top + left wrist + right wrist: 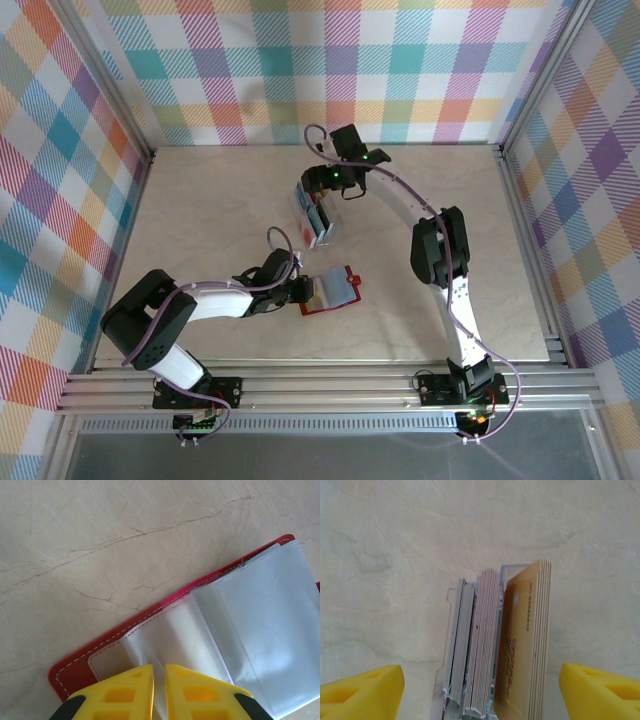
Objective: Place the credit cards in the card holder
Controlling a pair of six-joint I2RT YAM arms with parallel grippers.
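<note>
The open card holder (335, 290) lies flat, its long axis running left-right.

The gold card (520, 645) bears a "NO." line, its digits unclear.

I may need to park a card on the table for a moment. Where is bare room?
Bare table left of the rack up to the wall, and between the card holder and the right arm. Crowded in the middle: the right gripper straddles the rack, the left gripper pinches the card holder close by.
</note>
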